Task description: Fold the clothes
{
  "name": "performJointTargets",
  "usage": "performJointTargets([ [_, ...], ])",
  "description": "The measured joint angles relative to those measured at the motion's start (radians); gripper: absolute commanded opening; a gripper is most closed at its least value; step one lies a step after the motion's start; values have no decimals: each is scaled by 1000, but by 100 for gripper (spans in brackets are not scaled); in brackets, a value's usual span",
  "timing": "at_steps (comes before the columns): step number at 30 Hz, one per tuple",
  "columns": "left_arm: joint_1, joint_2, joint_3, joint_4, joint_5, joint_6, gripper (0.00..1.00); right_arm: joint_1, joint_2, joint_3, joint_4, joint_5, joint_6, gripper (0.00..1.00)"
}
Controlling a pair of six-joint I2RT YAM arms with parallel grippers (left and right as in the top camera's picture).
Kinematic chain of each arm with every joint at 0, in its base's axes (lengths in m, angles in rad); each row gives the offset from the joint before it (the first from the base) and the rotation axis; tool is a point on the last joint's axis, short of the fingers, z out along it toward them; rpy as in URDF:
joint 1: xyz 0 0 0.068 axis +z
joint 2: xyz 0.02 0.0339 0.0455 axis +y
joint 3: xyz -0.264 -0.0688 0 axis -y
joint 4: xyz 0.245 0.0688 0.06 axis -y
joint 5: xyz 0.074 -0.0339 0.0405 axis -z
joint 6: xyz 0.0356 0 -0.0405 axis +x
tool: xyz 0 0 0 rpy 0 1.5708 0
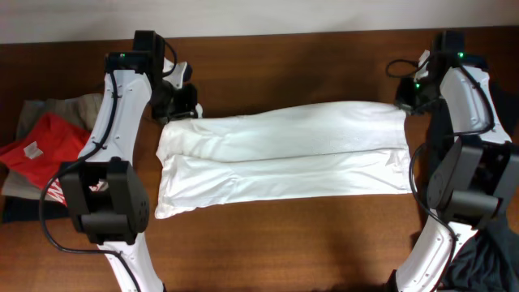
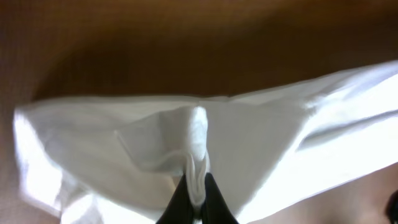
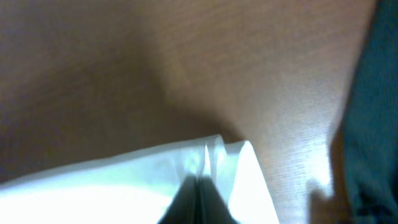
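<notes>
Overhead: long white fabric garment (image 1: 284, 158) is on the brown wooden table (image 1: 308, 235) with its far edge held up by both grippers, stretched left to right and doubled lengthwise, with a crease along its middle. Left gripper (image 1: 182, 104) is at its far left corner, right gripper (image 1: 408, 100) at its far right corner. Jaw state is unreadable from this view because the arm housings are in the way.

The overhead view alone also shows a red garment with a white label (image 1: 45, 142) on a grey-khaki cloth pile (image 1: 61, 107) at the left table edge, well apart from the white one. A dark fabric heap (image 1: 486, 251) is by the right arm base.

Left wrist: left gripper (image 2: 197, 186) has its fingers (image 2: 180, 205) pressed together on a raised ridge of the white garment (image 2: 280, 143). The cloth tents up into the pinch and the rest spreads out beyond it.

Right wrist: right gripper (image 3: 199, 186) is closed tight on the garment's corner edge (image 3: 124, 186). The cloth runs off to the left with bare table beyond. The view is blurred, but no gap shows between the fingers.
</notes>
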Motion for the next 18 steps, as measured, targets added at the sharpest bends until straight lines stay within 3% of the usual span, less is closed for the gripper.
performJointTargets([
  [3,0,0,0,-120,-61,0,1,-7,-1,-1,-233,102,0,4],
  [6,0,0,-16,-202,-104,0,1,-8,-1,0,-358,170,0,4],
  [12,0,-1,-209,-226,-121,0,1,-8,-1,0,-459,193,-1,5],
  [13,0,-1,-219,-234,-124,0,5,-8,-1,0,-468,193,-4,9],
  [14,0,-1,-220,-249,-124,0,28,-8,-1,0,-478,194,-8,18],
  [15,0,-1,-220,-275,-129,5,39,-8,-1,0,-484,197,-11,27],
  [16,0,-1,-220,-283,-138,5,46,-8,-1,0,-494,204,-14,32],
  [18,-1,-1,-221,-301,-166,6,50,-8,-1,0,-504,212,-26,41],
])
